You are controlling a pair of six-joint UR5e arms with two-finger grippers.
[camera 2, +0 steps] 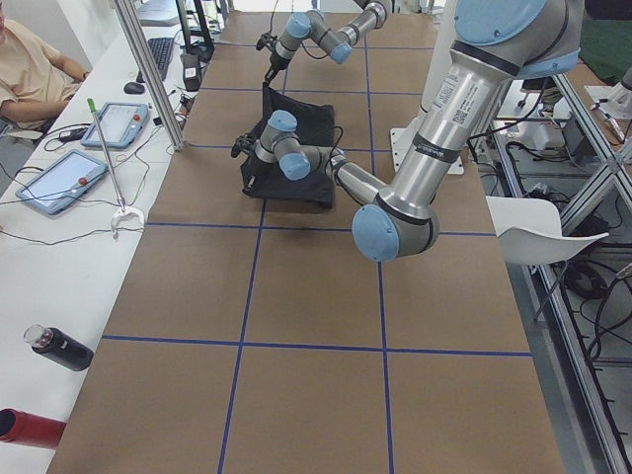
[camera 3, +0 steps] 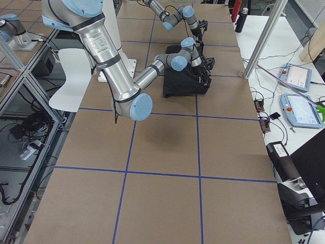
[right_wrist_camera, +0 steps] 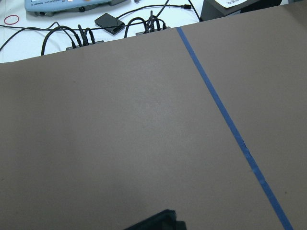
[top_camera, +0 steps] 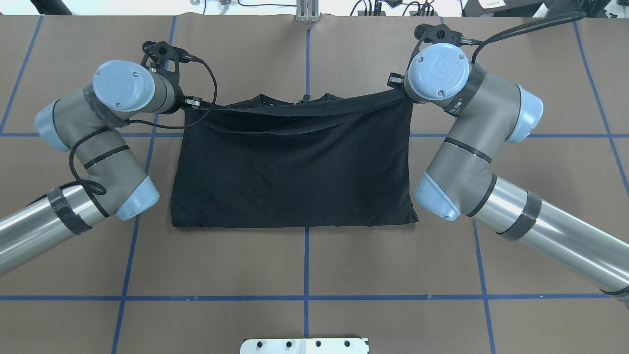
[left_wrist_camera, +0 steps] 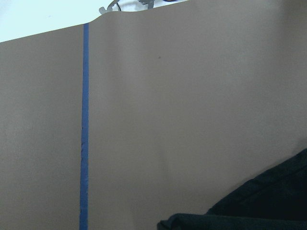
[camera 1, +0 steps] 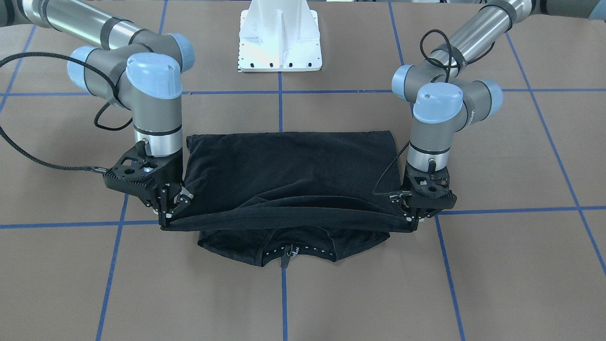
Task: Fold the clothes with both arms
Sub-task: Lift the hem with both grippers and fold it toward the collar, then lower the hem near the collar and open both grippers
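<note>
Black left end effector (camera 1: 413, 219) and black right end effector (camera 1: 166, 219) each seem clamped on a corner of the black short-sleeved T-shirt (camera 1: 289, 166) lying on the brown paper-covered table (camera 1: 497, 284), stretching its raised edge taut for a square fold.

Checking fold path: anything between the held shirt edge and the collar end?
Nothing visible. Left claw and right claw pinch the shirt edge; only its collar end and table lie ahead.
</note>
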